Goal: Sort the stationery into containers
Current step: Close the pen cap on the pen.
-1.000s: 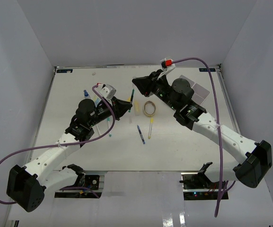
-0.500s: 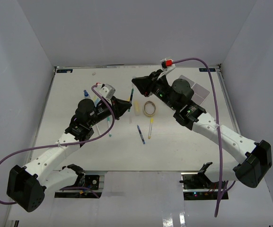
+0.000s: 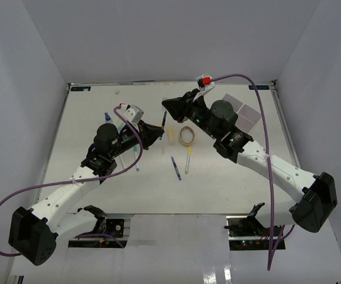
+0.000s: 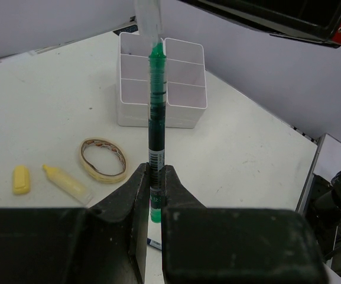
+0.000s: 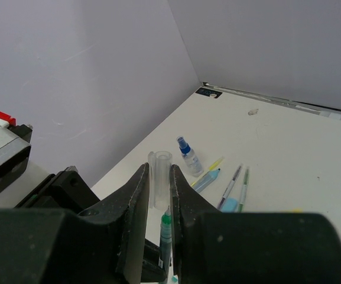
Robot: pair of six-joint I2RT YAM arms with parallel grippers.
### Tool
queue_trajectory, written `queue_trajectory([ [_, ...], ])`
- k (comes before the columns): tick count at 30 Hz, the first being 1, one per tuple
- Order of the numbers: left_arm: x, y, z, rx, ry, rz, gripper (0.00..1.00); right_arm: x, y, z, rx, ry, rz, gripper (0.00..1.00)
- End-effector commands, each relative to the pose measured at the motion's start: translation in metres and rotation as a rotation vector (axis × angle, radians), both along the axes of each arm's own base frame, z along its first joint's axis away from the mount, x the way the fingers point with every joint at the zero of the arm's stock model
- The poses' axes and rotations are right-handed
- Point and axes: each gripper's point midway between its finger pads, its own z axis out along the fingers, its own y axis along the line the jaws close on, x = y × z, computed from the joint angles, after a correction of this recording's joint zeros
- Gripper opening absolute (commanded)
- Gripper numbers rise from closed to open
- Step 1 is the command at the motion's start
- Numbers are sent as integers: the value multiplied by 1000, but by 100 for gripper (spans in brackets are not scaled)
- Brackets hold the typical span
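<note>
Your green pen [image 4: 156, 136] hangs between the arms, pinched at its lower end by the left gripper [image 4: 152, 195], while the right gripper [image 5: 158, 189] is clamped on its clear cap [image 5: 161, 163]. The tray [image 4: 185, 100] looks empty, so nearly everything is left: the roll of tape, bottle [image 5: 188, 155] and other pens [image 5: 232, 183] lie loose on the table. The pen hides part of the compartments

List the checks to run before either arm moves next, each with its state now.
1. Left gripper shut on green pen: ok.
2. Right gripper shut on clear cap: ok.
3. Cap in line with the pen's tip: ok.
4. Cap fully off the pen: cannot tell.
5. White tray upright, behind the pen: ok.
6. Roll of tape sorted into the tray: not ok, lies outside.
</note>
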Motion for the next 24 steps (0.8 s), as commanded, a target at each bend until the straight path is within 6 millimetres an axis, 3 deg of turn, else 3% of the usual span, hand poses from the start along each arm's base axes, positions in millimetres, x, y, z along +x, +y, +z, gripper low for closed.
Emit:
queue_trajectory([
  [1,-6,4,14,-32,-40,-8,10,0,1,11,40,-35,-11,8],
  [11,-4,4,12,-32,-31,-1,9,1,-3,16,34,-57,-30,8],
  [24,-4,0,4,-17,-4,-24,9,3,-6,60,62,-147,-49,8],
])
